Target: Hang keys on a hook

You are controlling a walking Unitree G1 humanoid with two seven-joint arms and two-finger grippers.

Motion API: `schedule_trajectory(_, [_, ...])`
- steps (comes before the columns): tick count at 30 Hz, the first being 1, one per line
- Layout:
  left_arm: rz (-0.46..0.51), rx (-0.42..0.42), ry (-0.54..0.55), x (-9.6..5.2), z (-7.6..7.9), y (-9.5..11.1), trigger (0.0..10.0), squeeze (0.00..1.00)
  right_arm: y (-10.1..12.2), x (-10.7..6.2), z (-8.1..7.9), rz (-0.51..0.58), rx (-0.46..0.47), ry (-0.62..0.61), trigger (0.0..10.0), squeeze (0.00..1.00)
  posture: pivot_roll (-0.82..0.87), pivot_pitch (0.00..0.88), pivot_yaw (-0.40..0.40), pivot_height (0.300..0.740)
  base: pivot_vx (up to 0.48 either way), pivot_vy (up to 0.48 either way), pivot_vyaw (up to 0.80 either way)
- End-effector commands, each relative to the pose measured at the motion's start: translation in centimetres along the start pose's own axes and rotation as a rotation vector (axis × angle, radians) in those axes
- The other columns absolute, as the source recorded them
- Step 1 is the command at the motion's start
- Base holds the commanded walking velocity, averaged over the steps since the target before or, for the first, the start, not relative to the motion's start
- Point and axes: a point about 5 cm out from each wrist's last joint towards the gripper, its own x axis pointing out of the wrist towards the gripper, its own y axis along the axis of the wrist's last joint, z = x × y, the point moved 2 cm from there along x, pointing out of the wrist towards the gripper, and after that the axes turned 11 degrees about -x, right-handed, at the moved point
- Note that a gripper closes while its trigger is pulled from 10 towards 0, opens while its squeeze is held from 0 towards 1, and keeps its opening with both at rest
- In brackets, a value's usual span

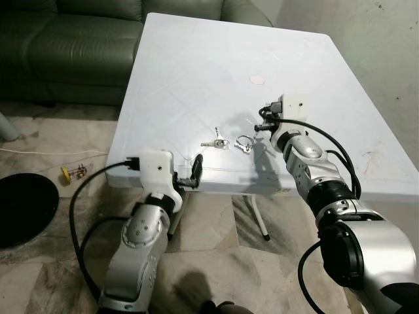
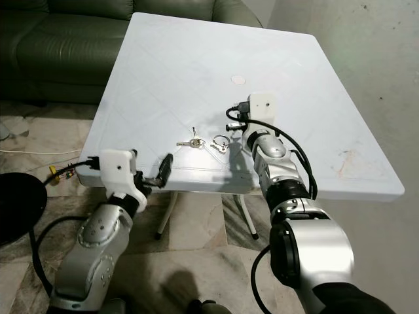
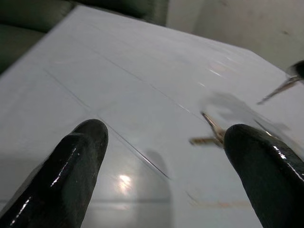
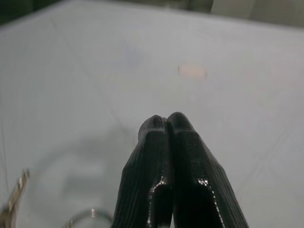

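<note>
A bunch of keys (image 1: pixel 217 142) lies on the white table (image 1: pixel 196 72) near its front edge, with a metal ring (image 1: pixel 243 140) and another key (image 1: pixel 246 149) just to its right. My right gripper (image 1: pixel 260 123) hovers just above the table, right of the ring, its fingers (image 4: pixel 166 142) pressed shut with a key held between their tips. The keys (image 4: pixel 10 202) and ring (image 4: pixel 88 214) lie beside and below it. At the table's front edge my left gripper (image 1: pixel 195 171) is open, its fingers (image 3: pixel 76 156) spread wide and pointing towards the keys (image 3: pixel 211 135).
A dark green sofa (image 1: pixel 72 39) stands behind the table. A pale pink spot (image 1: pixel 258 80) marks the tabletop. On the tiled floor to the left are a black round object (image 1: pixel 19 209), a white cable and a small yellow item (image 1: pixel 67 173). Table legs (image 1: pixel 258 219) stand under the front edge.
</note>
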Motion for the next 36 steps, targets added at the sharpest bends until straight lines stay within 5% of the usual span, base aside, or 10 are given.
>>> schedule_trajectory(1, [-0.001,-0.006,0.029,0.2,-0.4,-0.1,10.0,0.00,0.7,-0.2,0.4,0.061,0.001,-0.019,0.0,0.00,0.14,0.171,-0.165,0.740,0.000,0.000,0.00])
schedule_trajectory(12, [0.056,0.009,0.087,0.5,-2.6,1.6,10.0,0.00,1.0,-2.7,-0.3,0.191,-0.039,-0.044,0.0,0.00,0.12,0.149,-0.153,0.740,0.000,0.000,0.00])
schedule_trajectory(21, [0.067,0.024,0.106,0.3,-3.4,1.7,10.0,0.00,0.5,-4.9,0.4,0.188,-0.034,-0.104,0.0,0.00,0.10,0.106,-0.153,0.740,0.000,0.000,0.00])
schedule_trajectory(23, [0.065,0.033,0.110,0.3,-3.7,1.6,10.0,0.00,0.4,-5.7,0.4,0.175,-0.031,-0.121,5.0,0.00,0.10,0.091,-0.153,0.740,0.000,0.000,0.00])
schedule_trajectory(24, [0.065,0.036,0.112,0.3,-3.8,1.5,10.0,0.00,0.4,-5.8,0.4,0.173,-0.026,-0.124,5.0,0.00,0.10,0.091,-0.153,0.740,0.000,0.000,0.00])
schedule_trajectory(25, [0.063,0.033,0.116,0.4,-3.8,1.4,10.0,0.00,0.3,-5.9,0.4,0.166,-0.018,-0.126,8.5,0.00,0.10,0.084,-0.153,0.740,0.000,0.000,0.00])
schedule_trajectory(26, [0.062,0.032,0.122,0.5,-4.0,1.3,10.0,0.00,0.2,-6.1,0.2,0.150,0.000,-0.125,10.0,0.00,0.10,0.073,-0.152,0.740,0.000,0.000,0.00])
schedule_trajectory(36, [0.066,0.025,0.129,1.3,-4.4,1.0,10.0,0.00,-0.7,-6.9,0.0,0.132,0.097,-0.107,10.0,0.00,0.09,0.036,-0.134,0.740,0.000,0.000,0.00])
